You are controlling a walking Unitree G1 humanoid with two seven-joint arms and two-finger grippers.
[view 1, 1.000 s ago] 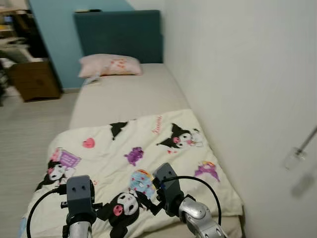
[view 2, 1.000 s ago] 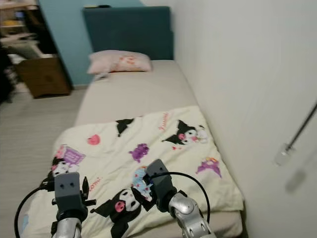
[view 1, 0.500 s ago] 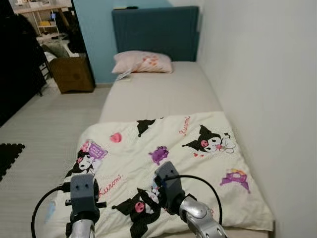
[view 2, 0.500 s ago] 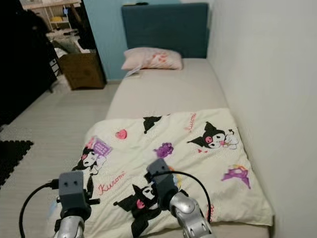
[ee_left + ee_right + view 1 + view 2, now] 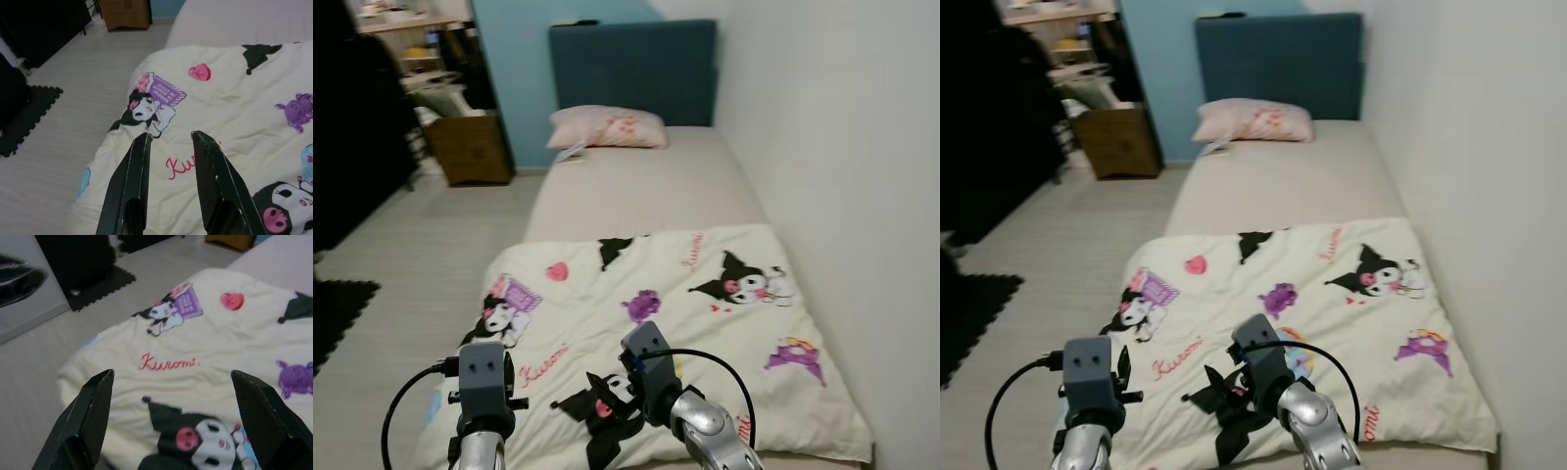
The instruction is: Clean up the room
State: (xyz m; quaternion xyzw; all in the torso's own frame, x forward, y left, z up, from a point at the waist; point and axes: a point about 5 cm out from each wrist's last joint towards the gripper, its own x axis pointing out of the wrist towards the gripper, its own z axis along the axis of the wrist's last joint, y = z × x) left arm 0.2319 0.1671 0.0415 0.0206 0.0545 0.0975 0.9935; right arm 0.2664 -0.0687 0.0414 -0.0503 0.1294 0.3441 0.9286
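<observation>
Both end effectors poised above cartoon blanket [image 5: 675,313] on bed [image 5: 646,186]: left end effector [image 5: 168,147] narrowly parted, right end effector [image 5: 171,401] spread wide, apparently readying grasp.

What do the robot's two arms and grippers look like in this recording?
Both arms are silver metal, each capped by a dark grey boxy wrist block with a black cable looping from it. The left gripper and the right gripper each have two long, flat, tapering black fingers. No markings can be made out.
</observation>
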